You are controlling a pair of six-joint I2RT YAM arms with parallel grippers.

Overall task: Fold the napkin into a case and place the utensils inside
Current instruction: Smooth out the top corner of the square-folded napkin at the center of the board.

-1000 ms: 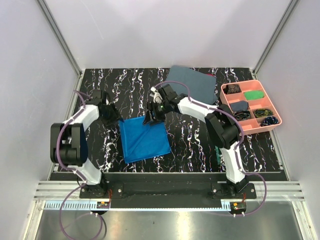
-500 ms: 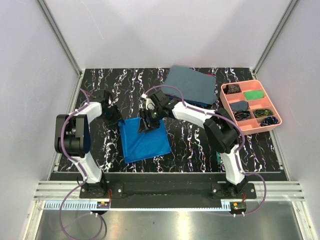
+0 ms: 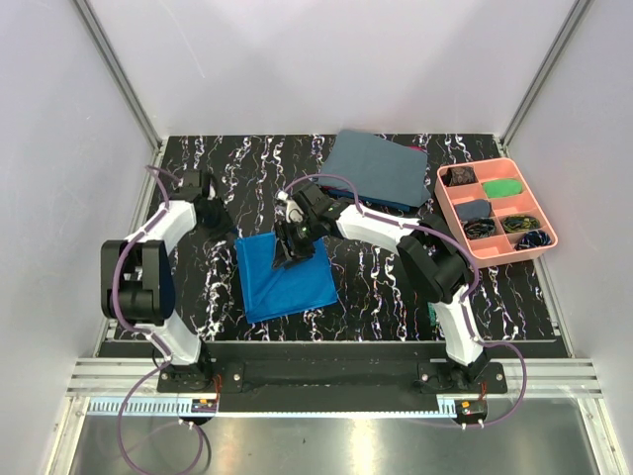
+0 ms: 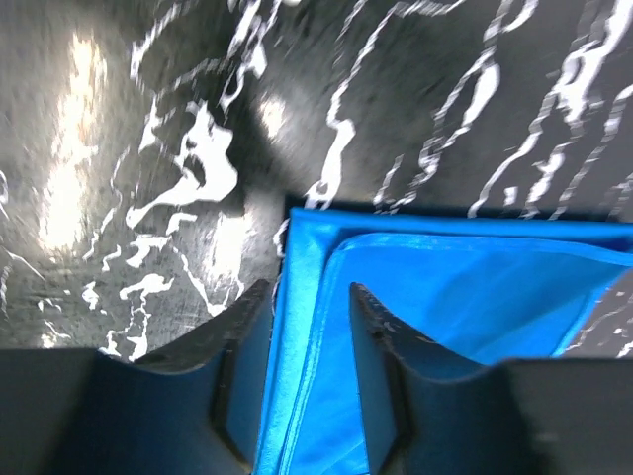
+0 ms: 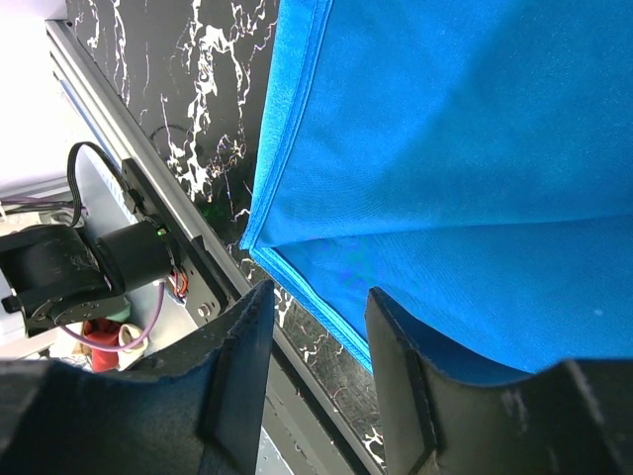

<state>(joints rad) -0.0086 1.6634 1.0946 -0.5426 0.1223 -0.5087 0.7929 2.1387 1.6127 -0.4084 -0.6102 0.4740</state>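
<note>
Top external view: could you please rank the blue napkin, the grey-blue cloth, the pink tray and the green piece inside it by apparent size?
1. The pink tray.
2. The napkin.
3. The grey-blue cloth.
4. The green piece, by far the smallest.

The napkin [image 3: 285,279] is thin, finely woven cloth with a slight sheen, the black, white-veined bench [image 3: 376,292] is smooth and glossy enough to throw glare, the grey-blue cloth [image 3: 376,166] looks dull and matt, and the pink tray [image 3: 442,193] looks like smooth plastic.
</note>
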